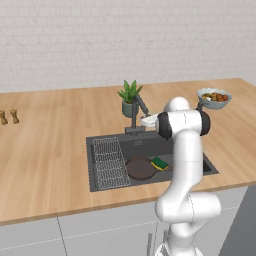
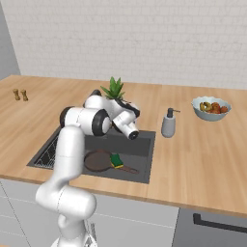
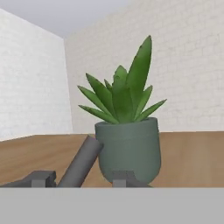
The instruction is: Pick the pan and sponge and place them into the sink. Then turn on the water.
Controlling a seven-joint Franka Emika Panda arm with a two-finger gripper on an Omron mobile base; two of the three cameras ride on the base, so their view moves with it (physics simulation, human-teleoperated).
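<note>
While the pan (image 1: 140,168) is seen lying flat in the sink (image 1: 102,142), the sponge (image 1: 160,163) is laid on its rim, touching it. A wire rack (image 1: 110,162) is set at the sink's left side. The pincer (image 3: 78,178) is held up near the faucet (image 1: 138,111) and the potted plant (image 3: 127,131) on the tabletop (image 1: 45,150); it is spread

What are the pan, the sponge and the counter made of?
The pan in the sink looks like dark-brown metal with a dull finish, though this rendered picture leaves that open. The sponge looks like soft foam: green on top, a yellow layer beneath. The counter looks like light wood, with plank lines and a smooth matte face.
</note>
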